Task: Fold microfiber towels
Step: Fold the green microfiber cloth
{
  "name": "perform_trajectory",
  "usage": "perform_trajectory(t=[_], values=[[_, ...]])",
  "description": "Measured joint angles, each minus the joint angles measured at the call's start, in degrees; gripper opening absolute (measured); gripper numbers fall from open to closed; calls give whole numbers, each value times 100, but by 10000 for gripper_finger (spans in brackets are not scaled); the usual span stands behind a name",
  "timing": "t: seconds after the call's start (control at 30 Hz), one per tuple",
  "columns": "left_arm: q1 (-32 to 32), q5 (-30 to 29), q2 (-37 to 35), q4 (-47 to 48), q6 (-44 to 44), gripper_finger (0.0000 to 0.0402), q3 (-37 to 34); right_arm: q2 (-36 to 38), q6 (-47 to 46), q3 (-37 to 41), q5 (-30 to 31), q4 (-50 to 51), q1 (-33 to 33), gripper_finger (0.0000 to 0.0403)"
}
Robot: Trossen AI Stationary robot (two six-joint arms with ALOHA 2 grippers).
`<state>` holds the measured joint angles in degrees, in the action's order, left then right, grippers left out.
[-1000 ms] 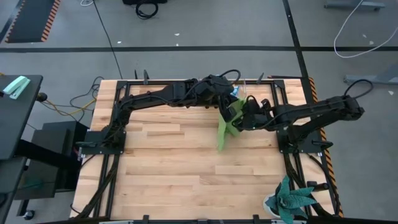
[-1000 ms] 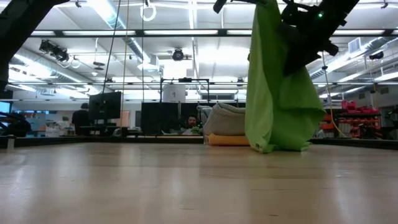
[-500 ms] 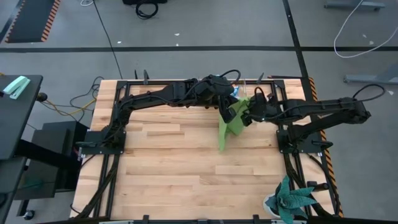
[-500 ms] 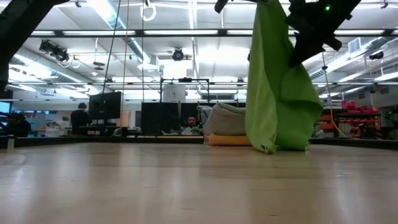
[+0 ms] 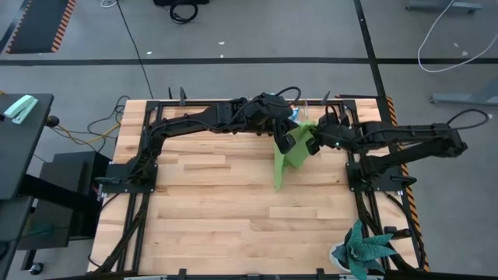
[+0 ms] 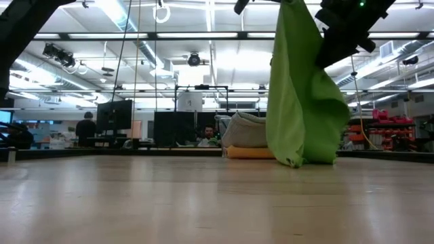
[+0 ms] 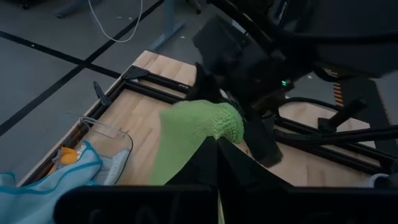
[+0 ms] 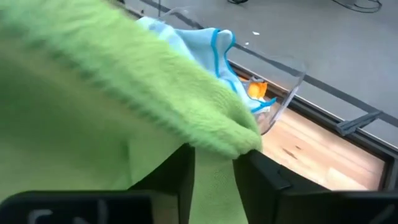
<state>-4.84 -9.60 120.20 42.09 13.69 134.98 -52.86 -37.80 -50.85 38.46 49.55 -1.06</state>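
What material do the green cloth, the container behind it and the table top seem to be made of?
Lime green towel: soft fuzzy fabric, likely microfiber; a napped pile shows and it hangs in limp folds.
Clear box: seemingly transparent plastic; the cloths inside show through its wall.
Table: light wood, apparently joined planks; grain and seams are visible, with a smooth finish.

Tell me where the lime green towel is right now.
In the high view the lime green towel hangs above the table's far right part, pinched at its top by the left gripper, with the right gripper alongside it.

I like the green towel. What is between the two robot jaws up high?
In the high view, only the lime green towel hangs between the left gripper and right gripper.
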Motion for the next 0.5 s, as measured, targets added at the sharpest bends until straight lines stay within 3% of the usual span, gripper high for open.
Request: perform_trajectory(t=[0.5], values=[[2, 154, 0, -13, 4, 5, 0, -30, 196, 0, 1, -552, -489, 123]])
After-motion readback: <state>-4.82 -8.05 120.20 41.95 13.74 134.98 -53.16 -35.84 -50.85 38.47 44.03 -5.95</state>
